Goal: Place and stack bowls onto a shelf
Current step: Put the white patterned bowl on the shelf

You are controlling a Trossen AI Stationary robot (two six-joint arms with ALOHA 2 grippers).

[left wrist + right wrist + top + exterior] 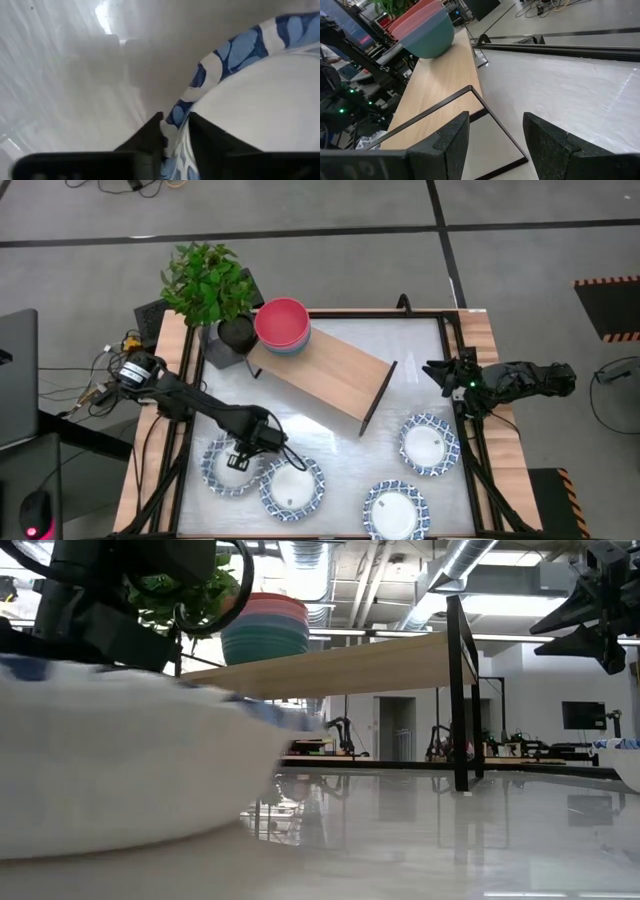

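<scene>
Left fingers point(175, 131) are pinching the patterned rim of a white bowl point(228, 465) down on the worktop point(400, 370), one inside, one outside, a hold suited to lifting it toward the shelf point(330, 373), where the plain bowls point(282, 326) sit stacked. Right gripper point(492, 131) waits beside the shelf's end, fingers wide, empty. No readable writing anywhere.

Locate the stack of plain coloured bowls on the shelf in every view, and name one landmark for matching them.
High view: stack of plain bowls at the shelf's far-left end, beside the plant.
Low view: stack upper left of centre, on the plank.
Left wrist view: not in it; only a patterned bowl rim in the left gripper.
Right wrist view: stack top left, on the plank's far end.
Shared landmark: the shelf.
</scene>
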